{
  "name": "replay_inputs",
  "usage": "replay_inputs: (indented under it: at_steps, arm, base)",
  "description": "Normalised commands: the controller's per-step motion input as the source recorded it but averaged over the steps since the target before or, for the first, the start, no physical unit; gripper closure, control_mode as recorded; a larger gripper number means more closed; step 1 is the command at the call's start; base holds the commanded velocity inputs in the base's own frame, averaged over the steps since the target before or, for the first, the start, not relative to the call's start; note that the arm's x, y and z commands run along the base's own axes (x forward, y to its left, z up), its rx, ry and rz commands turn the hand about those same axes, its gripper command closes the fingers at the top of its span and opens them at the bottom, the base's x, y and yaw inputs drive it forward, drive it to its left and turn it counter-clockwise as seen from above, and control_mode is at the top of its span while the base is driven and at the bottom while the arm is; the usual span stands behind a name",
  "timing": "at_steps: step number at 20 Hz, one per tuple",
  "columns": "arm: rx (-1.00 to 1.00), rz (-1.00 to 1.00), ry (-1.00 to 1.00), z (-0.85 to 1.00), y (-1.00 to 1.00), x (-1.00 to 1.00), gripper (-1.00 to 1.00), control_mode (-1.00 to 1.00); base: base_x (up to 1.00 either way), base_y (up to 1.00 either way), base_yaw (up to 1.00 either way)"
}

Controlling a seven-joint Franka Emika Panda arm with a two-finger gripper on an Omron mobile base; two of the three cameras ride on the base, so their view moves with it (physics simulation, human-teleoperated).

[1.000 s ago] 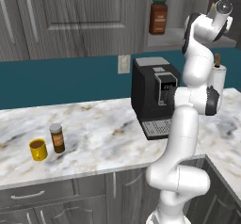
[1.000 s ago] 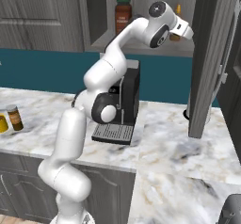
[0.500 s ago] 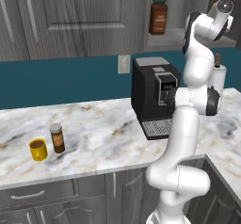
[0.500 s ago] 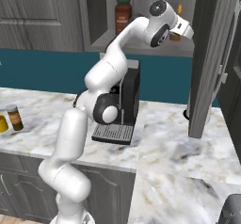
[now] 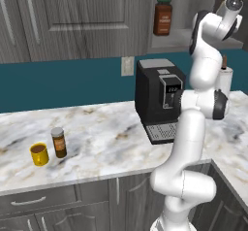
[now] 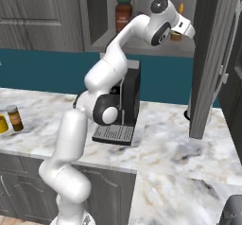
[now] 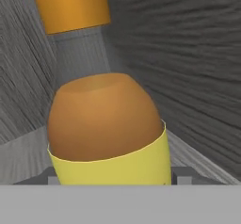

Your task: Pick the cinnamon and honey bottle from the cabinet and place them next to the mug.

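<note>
The honey bottle, amber with a yellow label and an orange cap, fills the hand view and stands on the shelf of the cabinet. My gripper reaches into the niche, and its fingertips sit just short of the honey bottle's label. The honey bottle peeks out just beyond the hand. Far to the left on the counter, the cinnamon stands upright right beside the yellow mug. From the right base, the cinnamon and mug sit at the left edge.
A bigger red-brown jar with a green lid stands on the same shelf, left of the hand. A black coffee machine sits under the niche. The open cabinet door hangs to the right. A paper towel roll stands behind the arm.
</note>
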Motion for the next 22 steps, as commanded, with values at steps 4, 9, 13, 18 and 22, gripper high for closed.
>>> replay_inputs:
  at_steps: [4,9,13,18,22]
  arm:
    - [0.00,0.00,-0.03,0.00,0.34,-0.83,1.00,-1.00]
    - [-0.02,0.00,-0.10,0.00,0.80,-0.92,1.00,-1.00]
    - [-0.04,0.00,-0.03,-0.09,0.82,-0.83,1.00,-1.00]
    - [-0.05,0.00,-0.04,-0.34,0.68,-0.73,1.00,-1.00]
    - [-0.03,0.00,-0.01,-0.29,0.55,-0.82,1.00,-1.00]
  base:
    - [0.00,0.00,0.00]
    - [0.00,0.00,0.00]
    - [0.00,0.00,0.00]
    - [0.00,0.00,0.00]
    - [0.00,0.00,0.00]
